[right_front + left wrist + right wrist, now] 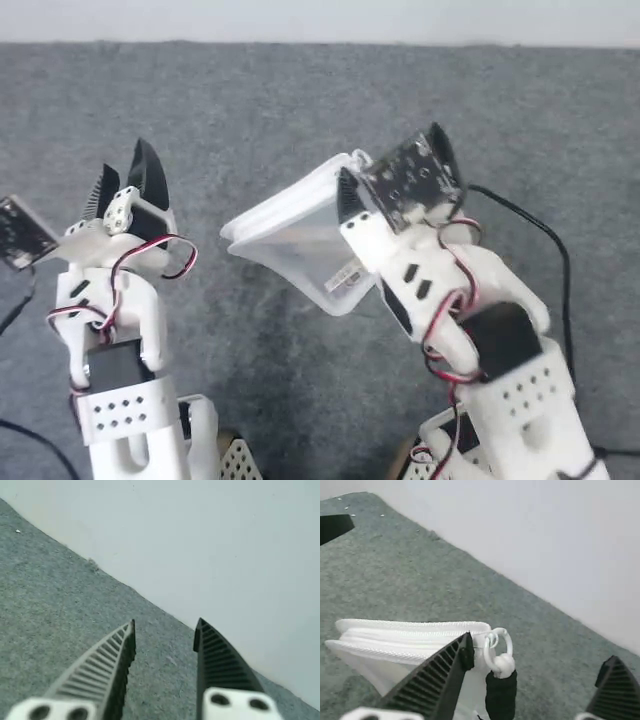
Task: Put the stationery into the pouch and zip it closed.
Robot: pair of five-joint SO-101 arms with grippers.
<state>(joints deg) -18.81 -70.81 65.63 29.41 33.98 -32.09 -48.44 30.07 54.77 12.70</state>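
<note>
The fingers (440, 675) of my right claw (540, 650) are showing as matt black plastic, ribbed on the inner face. The pouch (380, 655) is looking like smooth white plastic, faintly glossy (its zip tape (410, 630) is looking woven), with a glossy white pull ring (499, 652). The grey carpet (300, 110) is lying rough and matt; the wall (225, 540) is looking smooth.

Passage is afforded over the grey carpet (250, 110) ahead of both arms, bounded at the far side by the wall (320, 20). The lane between the left gripper (122, 160) and right gripper (390, 165) is narrowed by the pouch (295, 240), whose zip pull (500, 655) sits between the parted right jaws.
</note>
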